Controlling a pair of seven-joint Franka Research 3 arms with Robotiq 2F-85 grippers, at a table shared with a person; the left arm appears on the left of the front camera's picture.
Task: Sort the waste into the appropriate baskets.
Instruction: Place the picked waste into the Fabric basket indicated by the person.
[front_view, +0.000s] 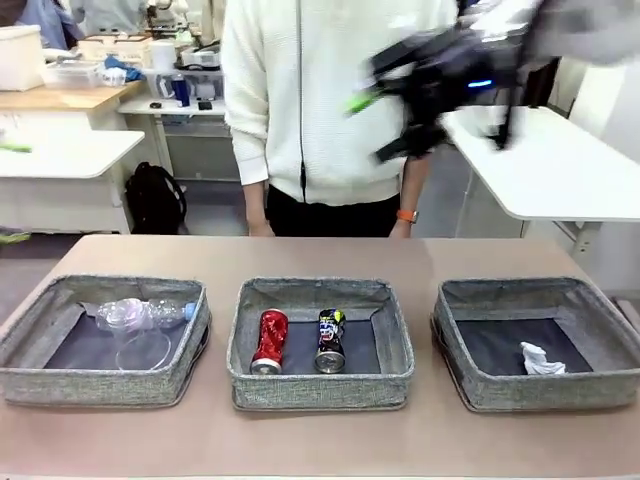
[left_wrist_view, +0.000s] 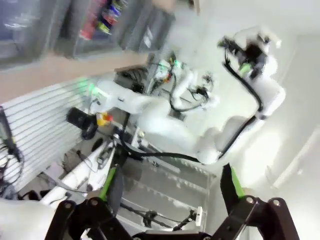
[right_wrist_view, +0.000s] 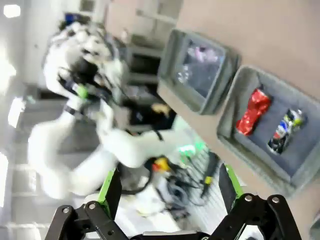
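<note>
Front view, baskets: three grey woven baskets are set in a row on the table; the left basket (front_view: 30, 345) holds the clear plastic bottle (front_view: 140, 314) with the clear plastic cup (front_view: 143, 351) just beside it, the middle basket (front_view: 395, 340) holds the red drink can (front_view: 270, 341) and the dark multicoloured can (front_view: 330, 341) side by side, and the right basket (front_view: 600, 320) holds the small white paper wad (front_view: 540, 360).
Front view, right gripper (front_view: 385, 100): it is seen blurred, raised well above the table before the person (front_view: 330, 100); nothing is seen in it.
Front view, step: every piece of waste is already lying in a basket, so the sorting is judged complete; no further pick appears to be called for, only a clear retreat of the arms.
Left wrist view, left gripper (left_wrist_view: 170, 192): the jaws are spread wide and nothing is held; it is pointed away from the table towards the robot's own base.
Right wrist view, right gripper (right_wrist_view: 170, 192): the jaws are spread wide and empty; the middle basket with both cans is seen far off.
Obstacles: the person standing close to the raised arm is judged the only thing to be avoided.
</note>
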